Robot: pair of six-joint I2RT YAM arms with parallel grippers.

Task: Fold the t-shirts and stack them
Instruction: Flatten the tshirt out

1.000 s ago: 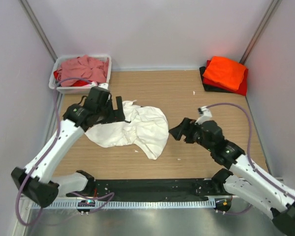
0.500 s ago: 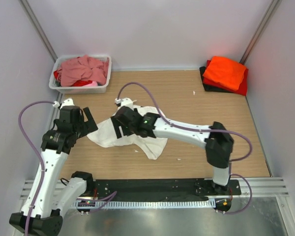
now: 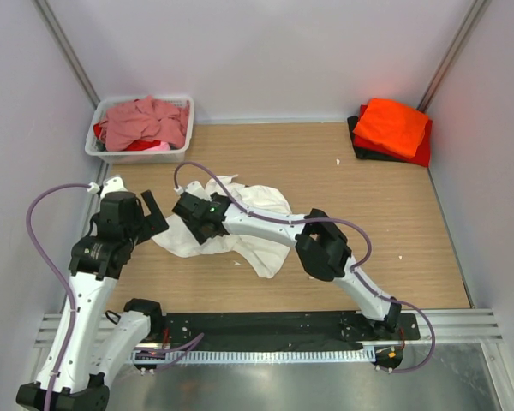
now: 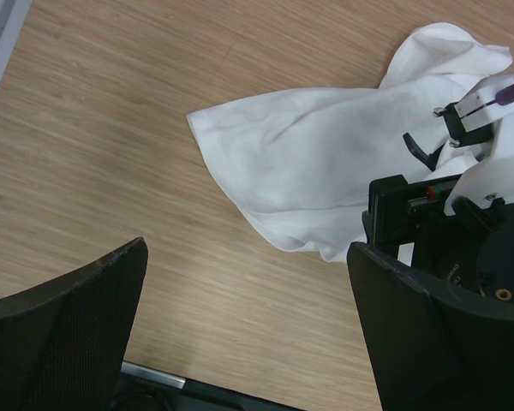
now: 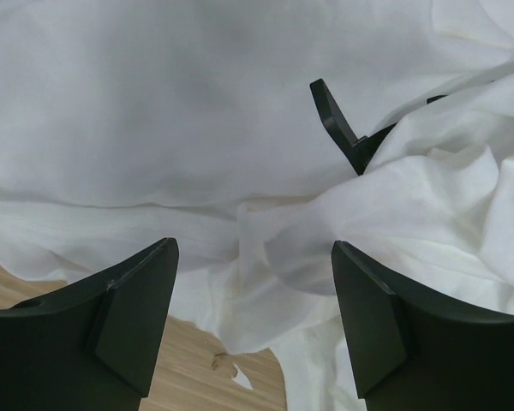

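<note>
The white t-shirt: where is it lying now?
Top view: the white t-shirt lies crumpled left of centre, under the right gripper, beside the left gripper.

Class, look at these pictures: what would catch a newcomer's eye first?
A crumpled white t-shirt lies in the middle, with the right gripper open over its left part. A bright orange t-shirt, folded, sits in the far right corner; a tub of pink shirts sits far left.

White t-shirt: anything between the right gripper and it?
Nothing visible. The right gripper sits directly over the white t-shirt with its jaws open. In the right wrist view, only white cloth lies between and beyond the fingers.
</note>
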